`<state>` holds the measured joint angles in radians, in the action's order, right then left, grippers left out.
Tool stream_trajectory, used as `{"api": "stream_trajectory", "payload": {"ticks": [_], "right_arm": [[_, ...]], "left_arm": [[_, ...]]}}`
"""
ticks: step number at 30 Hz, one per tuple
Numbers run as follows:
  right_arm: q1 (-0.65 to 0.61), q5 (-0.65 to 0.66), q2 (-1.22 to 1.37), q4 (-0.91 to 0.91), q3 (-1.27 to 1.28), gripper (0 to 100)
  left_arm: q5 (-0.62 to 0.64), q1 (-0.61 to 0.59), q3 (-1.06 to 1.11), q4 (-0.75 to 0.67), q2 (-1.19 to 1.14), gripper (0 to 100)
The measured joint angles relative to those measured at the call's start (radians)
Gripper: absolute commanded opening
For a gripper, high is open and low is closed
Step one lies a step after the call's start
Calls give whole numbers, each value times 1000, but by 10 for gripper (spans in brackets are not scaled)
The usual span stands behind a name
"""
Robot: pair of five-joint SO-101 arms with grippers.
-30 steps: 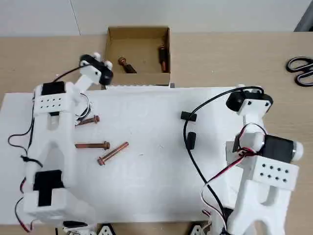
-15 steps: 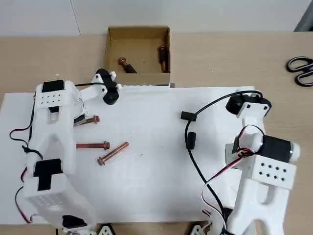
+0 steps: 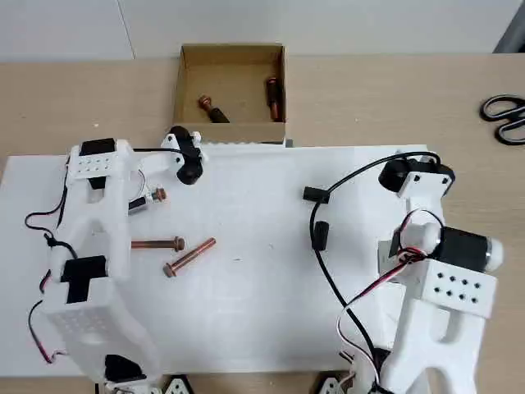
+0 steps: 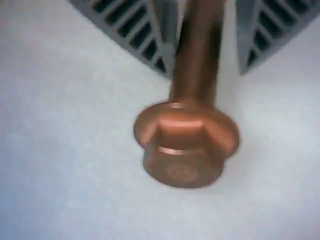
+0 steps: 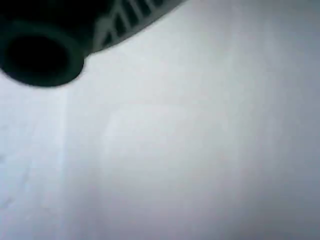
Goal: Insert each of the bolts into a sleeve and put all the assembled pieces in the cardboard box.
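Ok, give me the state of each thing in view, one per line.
cardboard box: open, two assembled pieces inside.
first bolt: lying on the mat, no sleeve.
left gripper: jaws open, astride first bolt's shank.
other bolts: loose on the mat, no sleeve.
sleeves: lying apart on the mat, no bolt inside.
third sleeve: open end toward the right wrist camera, hold unclear.

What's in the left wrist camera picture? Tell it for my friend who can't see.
A copper bolt lies on a white sheet, its head toward the camera. Its shaft runs between the grey ribbed fingers of the left hand, which is open.
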<state>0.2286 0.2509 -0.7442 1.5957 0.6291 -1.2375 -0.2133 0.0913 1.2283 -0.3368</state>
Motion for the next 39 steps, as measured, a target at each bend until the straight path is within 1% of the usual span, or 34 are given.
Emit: {"api": "stream_trajectory", "payload": {"ticks": [13,20,26,28,30,39], "right_arm": [[0,0,0,-11,0,4],[0,0,0,-11,0,4],[0,0,0,-11,2,4],[0,0,0,-11,2,4],[0,0,0,-11,2,4],[0,0,0,-11,2,4]], "left_arm": [[0,54,-35,-84,-43,80],[17,54,-100,-83,-117,79],[18,51,-114,-74,-126,77],[18,51,-124,-60,-130,53],[18,51,-126,-49,-133,6],[18,51,-129,-40,-135,6]]}}
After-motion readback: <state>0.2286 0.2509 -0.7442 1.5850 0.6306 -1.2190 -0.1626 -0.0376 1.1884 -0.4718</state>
